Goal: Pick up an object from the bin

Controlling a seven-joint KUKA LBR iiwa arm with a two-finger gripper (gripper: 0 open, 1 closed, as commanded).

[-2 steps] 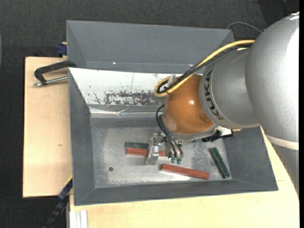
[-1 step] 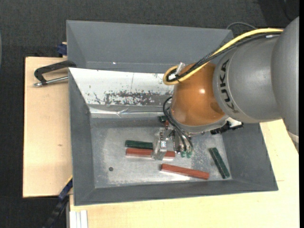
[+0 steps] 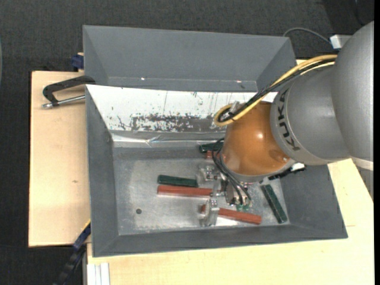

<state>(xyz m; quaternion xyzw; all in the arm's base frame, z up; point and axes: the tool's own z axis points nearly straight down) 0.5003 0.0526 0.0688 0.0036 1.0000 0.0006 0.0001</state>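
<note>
two spread fingers of the gripper [image 3: 209,193], clasping nothing, straddle the end of a red stick [image 3: 181,190] in the grey bin [image 3: 119,209]; a second red stick [image 3: 243,217] and green sticks [image 3: 177,181] lie close.

A dark green stick [image 3: 178,181] lies flat near the middle of the floor of the bin [image 3: 101,177], running almost left to right. A second dark green stick [image 3: 275,203] lies well apart from it at the right side, slanting toward the front right corner. A red stick [image 3: 240,217] rests near the front wall, slightly tilted. A small dark speck [image 3: 139,212] sits alone at the front left. A small dark-and-red piece [image 3: 207,149] lies against the back wall.
</note>
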